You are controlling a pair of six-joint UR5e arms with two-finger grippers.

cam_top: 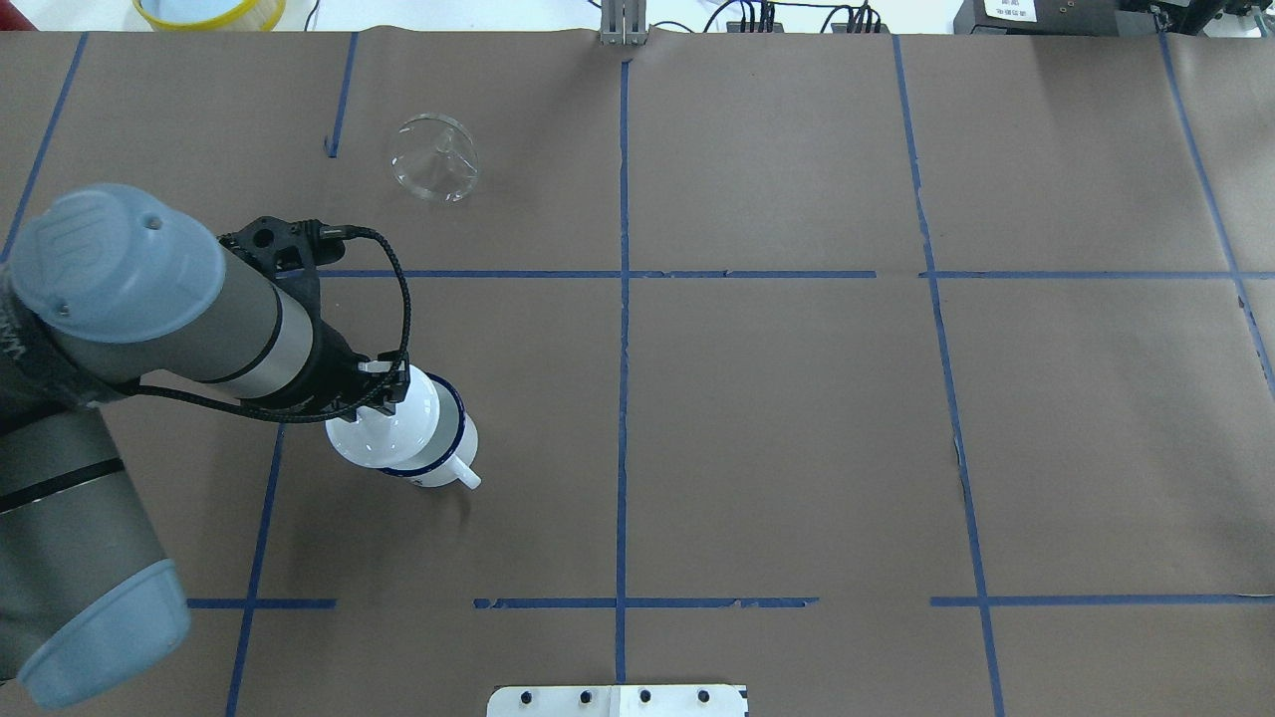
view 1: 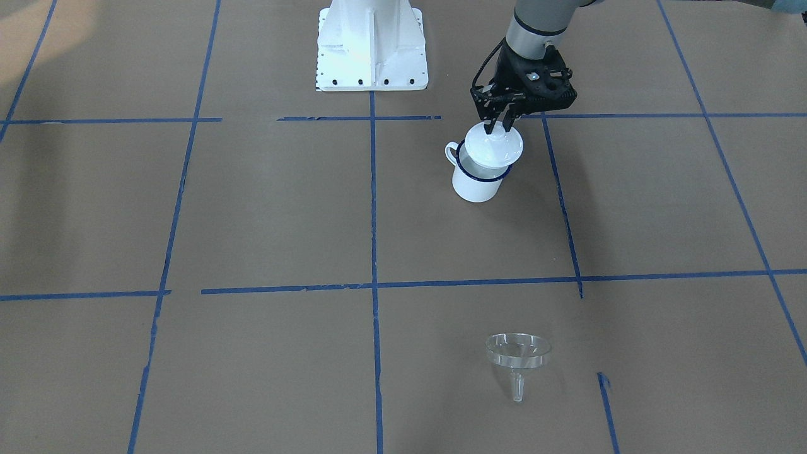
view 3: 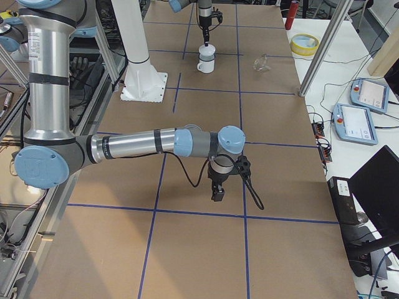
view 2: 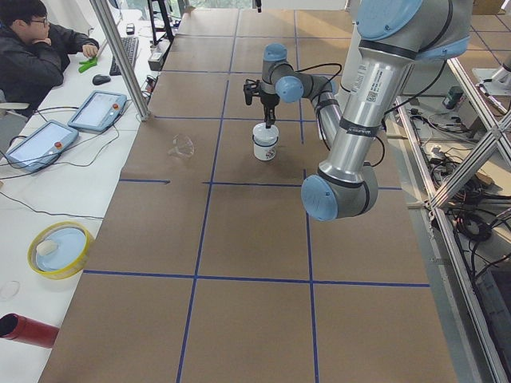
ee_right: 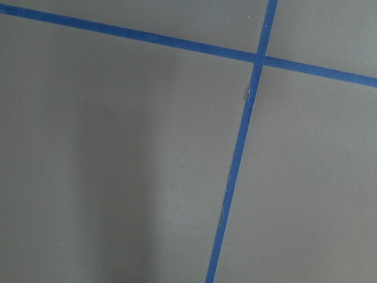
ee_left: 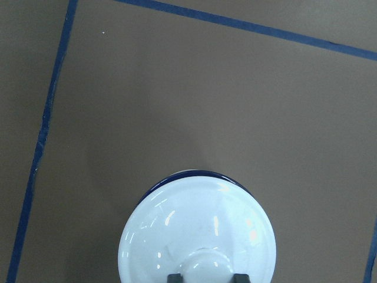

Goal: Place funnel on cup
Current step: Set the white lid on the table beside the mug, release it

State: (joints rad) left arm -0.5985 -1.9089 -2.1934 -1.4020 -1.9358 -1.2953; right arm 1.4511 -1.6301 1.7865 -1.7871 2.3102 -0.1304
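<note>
The white enamel cup (view 1: 476, 183) with a dark blue rim stands on the brown table, also seen from overhead (cam_top: 448, 460). My left gripper (view 1: 498, 124) is shut on the knob of a round white lid (view 1: 495, 145) and holds it just above the cup, shifted a little off its mouth. In the left wrist view the lid (ee_left: 197, 230) covers most of the cup's blue rim (ee_left: 182, 175). The clear funnel (view 1: 517, 353) lies on its side on the far side of the table (cam_top: 435, 159), apart from both. My right gripper (view 3: 217, 196) hangs over bare table; I cannot tell its state.
The white robot base (view 1: 372, 44) stands beside the cup. A yellow bowl (view 2: 60, 249) and a red cylinder (view 2: 28, 329) lie at the table's far edge. A seated operator (view 2: 32, 48) and tablets are beyond it. Blue tape lines grid the table.
</note>
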